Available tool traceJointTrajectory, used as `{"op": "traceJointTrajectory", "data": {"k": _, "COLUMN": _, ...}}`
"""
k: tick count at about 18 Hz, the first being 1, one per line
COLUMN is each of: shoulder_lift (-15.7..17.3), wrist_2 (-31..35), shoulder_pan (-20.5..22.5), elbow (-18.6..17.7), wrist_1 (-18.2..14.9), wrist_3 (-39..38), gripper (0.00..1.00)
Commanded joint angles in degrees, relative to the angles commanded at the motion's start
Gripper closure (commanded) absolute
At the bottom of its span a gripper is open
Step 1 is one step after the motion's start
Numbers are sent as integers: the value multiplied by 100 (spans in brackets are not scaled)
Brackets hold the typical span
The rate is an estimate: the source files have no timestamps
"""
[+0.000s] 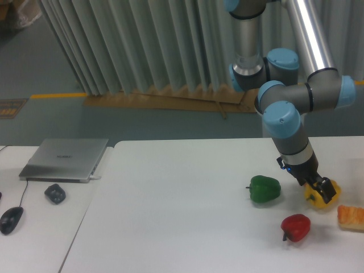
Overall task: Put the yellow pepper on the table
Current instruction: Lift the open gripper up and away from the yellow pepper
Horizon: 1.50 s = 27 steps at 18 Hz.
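— Where is the yellow pepper point(322, 195)?

— Low at the right side of the white surface point(182, 205), right of the green pepper point(264, 189) and up and to the right of the red pepper point(296, 227). It looks to be resting on the top, though its underside is hard to make out.

— And the claw point(320, 188)?

— Its dark fingers point(325, 186) are at the top of the yellow pepper, partly covering it. Whether they grip it or have let go, I cannot tell; the tips are too small and dark to read.

— What else is close by?

— An orange-and-pale object point(351, 217) lies at the right edge, just right of the red pepper, cut off by the frame. The three peppers are near one another but apart.

— Farther off?

— On the smaller desk point(34, 227) at left: a closed grey laptop point(65, 159), a dark lumpy object point(55, 193) in front of it, and a black mouse point(11, 219) with a cable. Grey pleated curtains point(142, 45) hang behind.
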Motion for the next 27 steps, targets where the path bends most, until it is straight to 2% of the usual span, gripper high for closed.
{"op": "traceJointTrajectory", "data": {"k": 4, "shoulder_lift": 140, "wrist_2": -140, "shoulder_pan": 96, "elbow": 140, "wrist_1": -35, "wrist_3": 26, "gripper": 0}}
{"op": "traceJointTrajectory", "data": {"k": 7, "shoulder_lift": 412, "wrist_2": -1209, "shoulder_pan": 491, "elbow": 316, "wrist_1": -219, "wrist_3": 97, "gripper": 0}}
{"op": "traceJointTrajectory", "data": {"k": 10, "shoulder_lift": 440, "wrist_2": -1485, "shoulder_pan": 676, "elbow": 456, "wrist_1": -342, "wrist_3": 411, "gripper": 0}}
{"op": "traceJointTrajectory", "data": {"k": 12, "shoulder_lift": 440, "wrist_2": -1433, "shoulder_pan": 869, "elbow": 650, "wrist_1": -762, "wrist_3": 1682, "gripper": 0}}
{"op": "traceJointTrajectory", "data": {"k": 13, "shoulder_lift": 431, "wrist_2": -1433, "shoulder_pan": 1105, "elbow": 772, "wrist_1": -1078, "wrist_3": 2688, "gripper": 0}}
{"op": "traceJointTrajectory", "data": {"k": 15, "shoulder_lift": 413, "wrist_2": -1476, "shoulder_pan": 1370, "elbow": 852, "wrist_1": -1283, "wrist_3": 4037, "gripper": 0}}
{"op": "traceJointTrajectory", "data": {"k": 27, "shoulder_lift": 150, "wrist_2": -1503, "shoulder_pan": 1476, "elbow": 984, "wrist_1": -1231, "wrist_3": 4447, "gripper": 0}}
